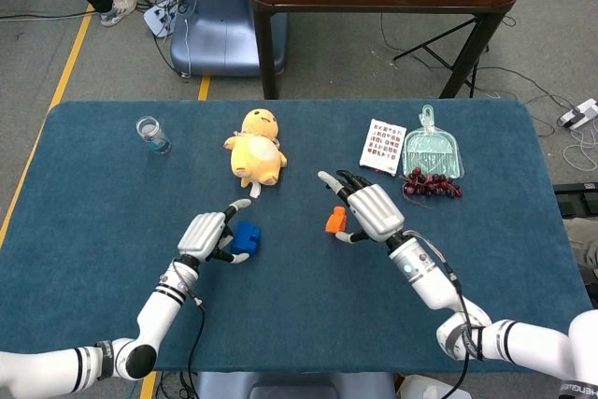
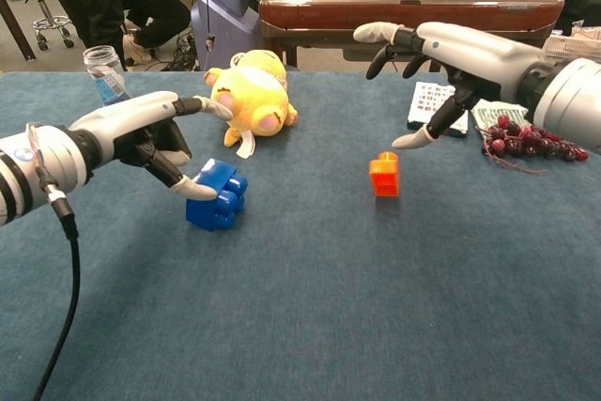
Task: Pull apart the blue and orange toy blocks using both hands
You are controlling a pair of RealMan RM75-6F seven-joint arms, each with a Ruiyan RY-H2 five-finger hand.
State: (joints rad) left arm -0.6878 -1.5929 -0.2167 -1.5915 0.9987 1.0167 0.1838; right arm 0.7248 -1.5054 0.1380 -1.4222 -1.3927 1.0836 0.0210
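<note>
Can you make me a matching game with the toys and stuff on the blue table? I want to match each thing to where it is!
Things:
1. blue block
2. orange block
3. yellow plush toy
4. glass jar

Places:
A. alone on the cloth under the right hand
B. far left corner
C. touching the left hand fingertips
D. lying behind the blue block

Pairs: 1-C, 2-A, 3-D, 4-B
</note>
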